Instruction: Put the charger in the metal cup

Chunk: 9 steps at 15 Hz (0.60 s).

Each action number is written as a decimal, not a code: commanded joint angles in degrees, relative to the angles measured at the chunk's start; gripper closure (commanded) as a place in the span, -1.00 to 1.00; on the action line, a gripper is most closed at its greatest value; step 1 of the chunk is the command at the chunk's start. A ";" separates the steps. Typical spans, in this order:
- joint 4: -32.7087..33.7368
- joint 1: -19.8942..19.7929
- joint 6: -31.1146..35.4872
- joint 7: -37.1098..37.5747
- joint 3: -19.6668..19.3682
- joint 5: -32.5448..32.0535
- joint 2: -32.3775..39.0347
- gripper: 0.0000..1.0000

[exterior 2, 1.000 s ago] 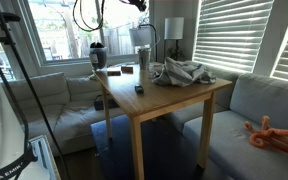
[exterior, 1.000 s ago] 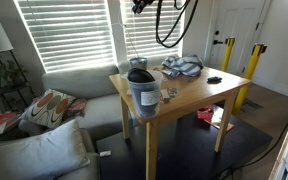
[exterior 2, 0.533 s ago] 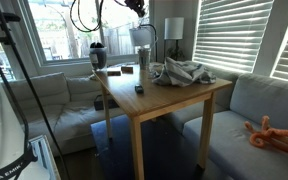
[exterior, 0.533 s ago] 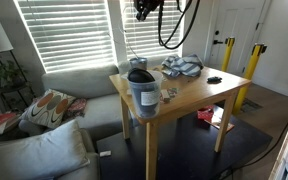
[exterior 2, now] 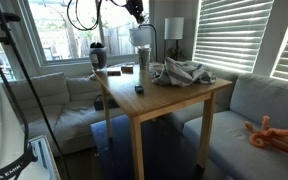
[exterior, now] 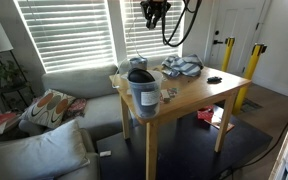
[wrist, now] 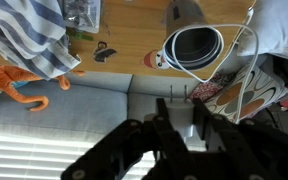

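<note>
My gripper is shut on a white charger, whose two prongs stick out past the fingertips. It hangs high above the wooden table, near the top edge in both exterior views. A white cable trails off beside it. A small silver metal cup stands at the table's back corner, behind the big container; in the wrist view it seems to be the grey shape at the top edge. The charger is too small to make out in the exterior views.
A large bluish-grey container with something black in its open top stands at the table corner below the gripper. A striped cloth lies on the table. A small black object lies near it. A grey sofa is beside the table.
The gripper has moved sideways over the table and slightly down, toward the container's end. Nothing on the table has moved.
</note>
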 commanded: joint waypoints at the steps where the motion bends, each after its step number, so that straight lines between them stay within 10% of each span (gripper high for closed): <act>1: 2.32 0.48 0.09 1.42 -0.80 -0.76 1.58 0.85; 9: -0.29 0.53 10.70 -2.14 -3.11 -0.50 5.78 0.85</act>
